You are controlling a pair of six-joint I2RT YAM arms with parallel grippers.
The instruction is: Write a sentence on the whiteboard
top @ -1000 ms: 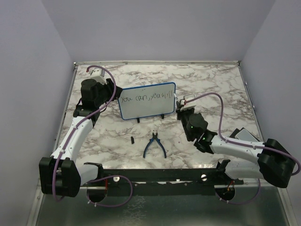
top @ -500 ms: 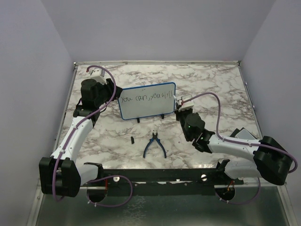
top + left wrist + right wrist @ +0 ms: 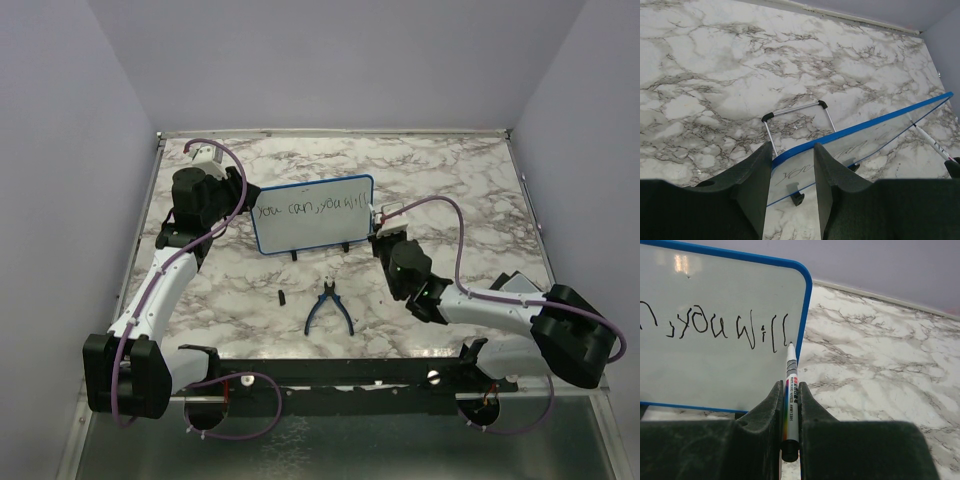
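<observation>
Top external view shows the whiteboard point(image 3: 312, 214) standing upright mid-bench point(image 3: 450, 190), the sentence point(image 3: 312, 209) "you can, you will" in one line across it. Left pincer point(image 3: 792, 190) straddles the board's left edge, a finger on each side; whether it presses the board I cannot tell. Right pincer point(image 3: 790, 390) is pressed together on a marker point(image 3: 790, 385), its tip at the board's face just right of the last stroke. Blue-handled pliers point(image 3: 328, 308) lie nearer the arms' bases

We look down on the whiteboard point(image 3: 312, 213) from high in front; the left wrist view hugs its left edge, the right closely faces its right end.
</observation>
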